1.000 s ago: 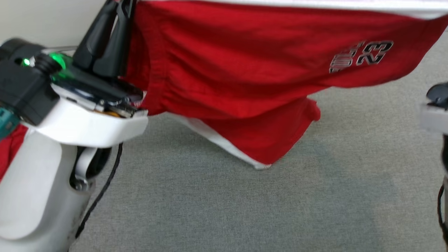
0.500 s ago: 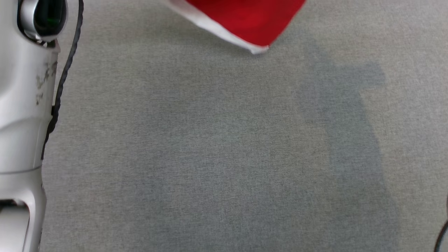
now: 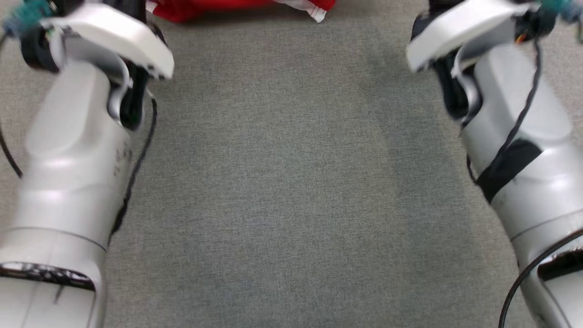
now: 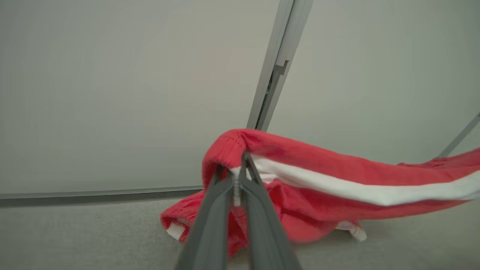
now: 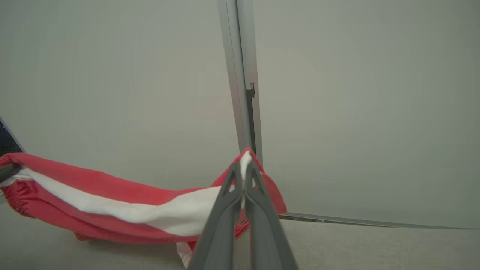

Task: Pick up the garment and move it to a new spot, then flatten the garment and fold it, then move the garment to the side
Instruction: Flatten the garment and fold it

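Left wrist view: left fingers (image 4: pixel 212 221) pressed together on red garment (image 4: pixel 318 161) edge; right fingers (image 5: pixel 221 221) likewise.

Head cam down on carpet (image 3: pixel 291 182), wrist cams low, facing wall (image 4: pixel 112 93), share garment (image 4: pixel 318 165)

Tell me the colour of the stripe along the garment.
White stripe on the red garment; clearest in right wrist view.
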